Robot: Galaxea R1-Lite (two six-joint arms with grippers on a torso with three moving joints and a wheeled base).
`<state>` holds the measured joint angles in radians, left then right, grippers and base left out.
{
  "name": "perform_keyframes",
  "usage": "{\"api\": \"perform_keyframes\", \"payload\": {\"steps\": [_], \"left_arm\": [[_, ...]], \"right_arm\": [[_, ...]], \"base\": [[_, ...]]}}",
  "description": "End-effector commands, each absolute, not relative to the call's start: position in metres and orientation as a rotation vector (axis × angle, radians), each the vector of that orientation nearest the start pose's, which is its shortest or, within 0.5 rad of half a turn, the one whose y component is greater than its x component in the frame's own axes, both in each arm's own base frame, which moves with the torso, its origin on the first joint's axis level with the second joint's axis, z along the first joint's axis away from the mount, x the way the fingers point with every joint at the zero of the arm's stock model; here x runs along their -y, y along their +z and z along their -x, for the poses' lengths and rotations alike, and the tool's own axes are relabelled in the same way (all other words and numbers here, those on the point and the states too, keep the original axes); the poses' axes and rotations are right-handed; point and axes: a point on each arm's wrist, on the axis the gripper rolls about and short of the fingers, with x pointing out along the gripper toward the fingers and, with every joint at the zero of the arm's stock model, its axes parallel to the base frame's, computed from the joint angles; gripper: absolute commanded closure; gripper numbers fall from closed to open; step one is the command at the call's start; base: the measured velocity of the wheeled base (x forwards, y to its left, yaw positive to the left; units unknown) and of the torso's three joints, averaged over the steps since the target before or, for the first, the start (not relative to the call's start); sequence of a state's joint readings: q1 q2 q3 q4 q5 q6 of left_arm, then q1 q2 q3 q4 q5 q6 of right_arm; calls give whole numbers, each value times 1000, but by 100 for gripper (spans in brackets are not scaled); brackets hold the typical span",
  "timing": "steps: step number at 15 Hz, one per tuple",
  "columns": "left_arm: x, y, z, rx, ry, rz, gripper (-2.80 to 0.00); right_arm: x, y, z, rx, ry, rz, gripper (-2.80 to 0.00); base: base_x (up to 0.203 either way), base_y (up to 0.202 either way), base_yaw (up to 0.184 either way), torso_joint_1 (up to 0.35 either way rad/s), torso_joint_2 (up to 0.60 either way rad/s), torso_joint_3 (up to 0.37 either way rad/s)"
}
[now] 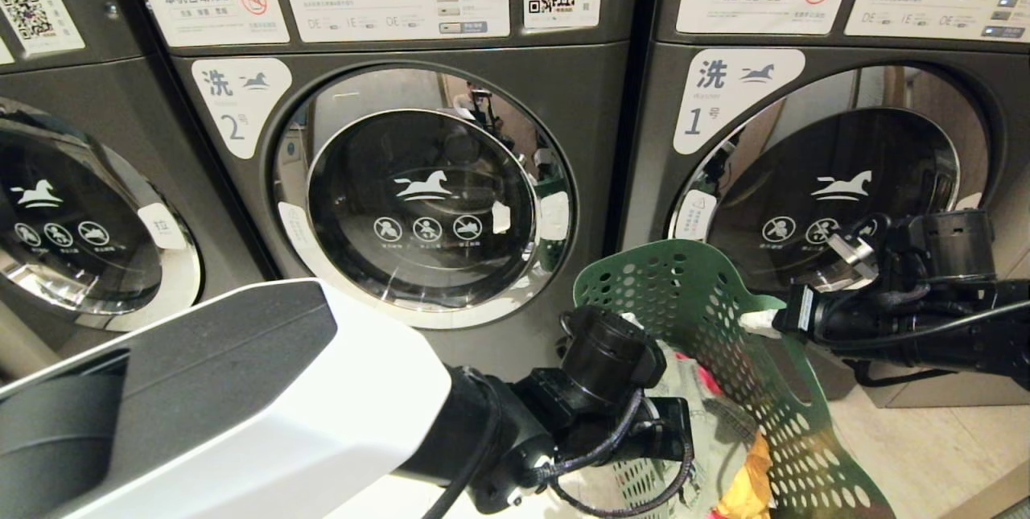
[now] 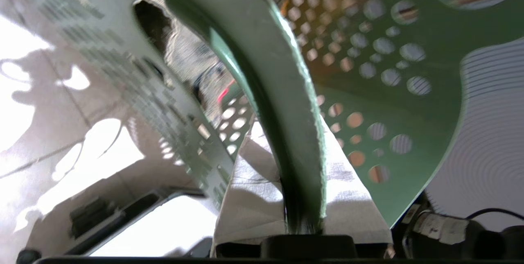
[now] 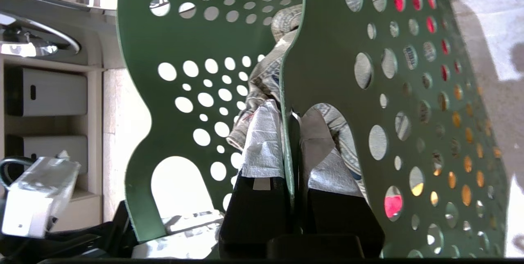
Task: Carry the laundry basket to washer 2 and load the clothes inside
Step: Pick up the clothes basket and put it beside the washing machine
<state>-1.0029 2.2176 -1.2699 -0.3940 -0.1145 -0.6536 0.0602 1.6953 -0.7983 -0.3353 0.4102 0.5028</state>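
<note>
Both grippers, the left gripper (image 2: 303, 198) and right gripper (image 3: 291, 149), pinched opposite rims of the laundry basket (image 1: 692, 294) holding the clothes (image 1: 716, 422), right of washer 2 (image 1: 418, 197)

The laundry basket (image 1: 724, 342) is hanging tilted before washer 2 (image 1: 418, 181) and its neighbour marked 1 (image 1: 837, 165), both doors closed; the clothes (image 1: 724, 438) are lying inside; the left gripper (image 1: 636, 324) and right gripper (image 1: 764, 319) are pinching opposite rims
</note>
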Motion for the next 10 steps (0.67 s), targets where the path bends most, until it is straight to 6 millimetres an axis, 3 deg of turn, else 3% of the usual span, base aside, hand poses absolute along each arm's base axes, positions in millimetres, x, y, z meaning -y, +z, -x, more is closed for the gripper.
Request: {"api": "perform_keyframes", "payload": {"steps": [1, 7, 10], "left_arm": [[369, 83, -228, -874, -863, 312, 0], [380, 78, -220, -884, -887, 296, 0], [385, 74, -220, -889, -891, 292, 0]], "right_arm": [[-24, 154, -287, -665, 303, -585, 0], [-14, 151, -280, -667, 266, -599, 0], [-12, 145, -275, -688, 255, -604, 0]], "base": [[0, 0, 0, 0, 0, 0], [0, 0, 0, 0, 0, 0], [0, 0, 0, -3, 0, -111]]}}
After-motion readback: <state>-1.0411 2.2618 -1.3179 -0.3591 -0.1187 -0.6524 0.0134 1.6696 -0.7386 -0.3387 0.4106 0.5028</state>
